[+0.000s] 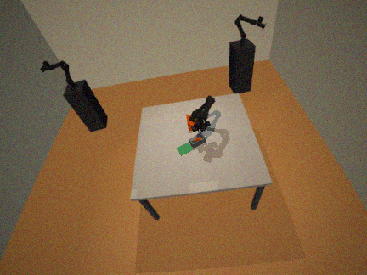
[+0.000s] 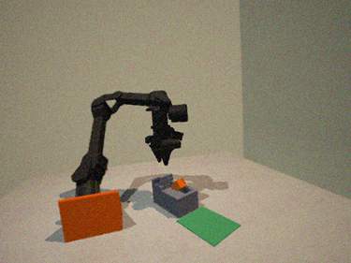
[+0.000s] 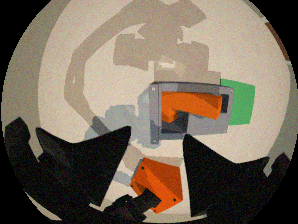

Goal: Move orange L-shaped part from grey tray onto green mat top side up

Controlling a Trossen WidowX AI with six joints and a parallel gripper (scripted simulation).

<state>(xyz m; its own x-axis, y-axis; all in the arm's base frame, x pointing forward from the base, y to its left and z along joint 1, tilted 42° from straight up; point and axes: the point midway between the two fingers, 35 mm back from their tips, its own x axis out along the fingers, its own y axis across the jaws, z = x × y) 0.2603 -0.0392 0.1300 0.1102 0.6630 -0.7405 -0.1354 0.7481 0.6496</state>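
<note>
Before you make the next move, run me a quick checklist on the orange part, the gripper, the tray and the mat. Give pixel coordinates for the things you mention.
1. Part's straight end tipped up out of the pocket: ok, the orange L-shaped part (image 2: 180,184) (image 3: 192,103) sticks up above the rim there.
2. Gripper (image 2: 163,162) (image 3: 157,135) open, holding nothing: ok.
3. Fingertips down at the raised end: not ok, they hang above the grey tray (image 2: 167,201) (image 3: 155,112).
4. Green mat (image 1: 184,148) (image 2: 208,226) (image 3: 242,102) flat beside the tray: ok.
5. Part firm enough not to slip back: cannot tell.
</note>
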